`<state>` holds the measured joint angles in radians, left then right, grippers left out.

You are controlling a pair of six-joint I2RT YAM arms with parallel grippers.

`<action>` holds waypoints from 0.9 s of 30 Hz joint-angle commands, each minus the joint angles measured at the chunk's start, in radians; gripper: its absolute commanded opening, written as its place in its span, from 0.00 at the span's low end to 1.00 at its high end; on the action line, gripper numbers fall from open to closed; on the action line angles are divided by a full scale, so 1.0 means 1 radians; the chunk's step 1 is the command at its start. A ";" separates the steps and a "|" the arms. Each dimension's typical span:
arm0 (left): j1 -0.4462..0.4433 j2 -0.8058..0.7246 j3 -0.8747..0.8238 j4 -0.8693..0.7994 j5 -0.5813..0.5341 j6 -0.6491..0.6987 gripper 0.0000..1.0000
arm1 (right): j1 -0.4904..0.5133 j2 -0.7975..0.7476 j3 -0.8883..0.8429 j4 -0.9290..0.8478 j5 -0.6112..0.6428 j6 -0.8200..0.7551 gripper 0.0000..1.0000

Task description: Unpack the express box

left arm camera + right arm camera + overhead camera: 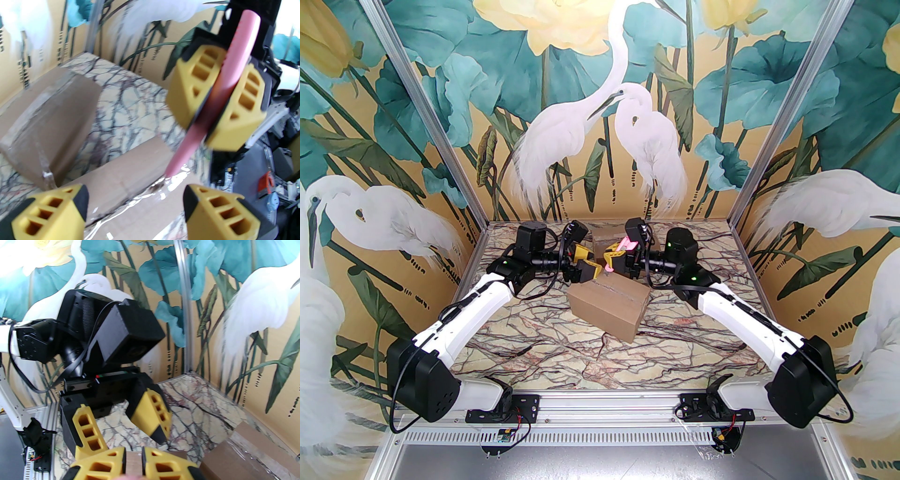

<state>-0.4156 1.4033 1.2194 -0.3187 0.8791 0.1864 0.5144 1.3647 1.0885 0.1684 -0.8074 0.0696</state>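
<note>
The front box [609, 307] is plain brown corrugated cardboard, a squat oblong lying slightly askew on the veined, marble-patterned table [562, 347]. Its top seam is sealed with glossy clear tape [143, 200] that wrinkles and glares. The right hand [215, 110] has ribbed yellow fingers tipped in black and is clamped on a smooth pink tool [236, 58]. The tool is a slim, rounded stick, tilted so that its lower tip meets the tape near the box's far edge. Whether the tip carries a blade is too blurred to tell. The left hand [587, 262] hangs by the same edge with its fingers spread wide, gripping nothing. A rear box [46, 121], also taped cardboard, sits apart near the back, largely hidden behind both wrists in the top view. Painted heron walls [393, 117] enclose the table on three sides.
</note>
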 commanded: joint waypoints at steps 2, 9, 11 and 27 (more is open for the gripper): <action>-0.036 0.023 0.014 0.055 0.124 0.054 0.65 | -0.006 0.021 0.065 -0.092 -0.097 -0.054 0.00; -0.056 0.032 0.005 0.065 0.165 0.103 0.65 | -0.005 0.048 0.103 -0.120 -0.163 -0.077 0.00; -0.061 0.035 0.003 0.063 0.167 0.114 0.62 | -0.006 0.057 0.113 -0.129 -0.187 -0.088 0.00; -0.087 0.065 0.021 0.034 0.193 0.163 0.30 | -0.007 0.069 0.108 -0.066 -0.221 -0.090 0.00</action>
<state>-0.4953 1.4609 1.2194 -0.2722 1.0370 0.3168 0.5144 1.4231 1.1721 0.0746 -1.0004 -0.0090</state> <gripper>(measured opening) 0.323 0.174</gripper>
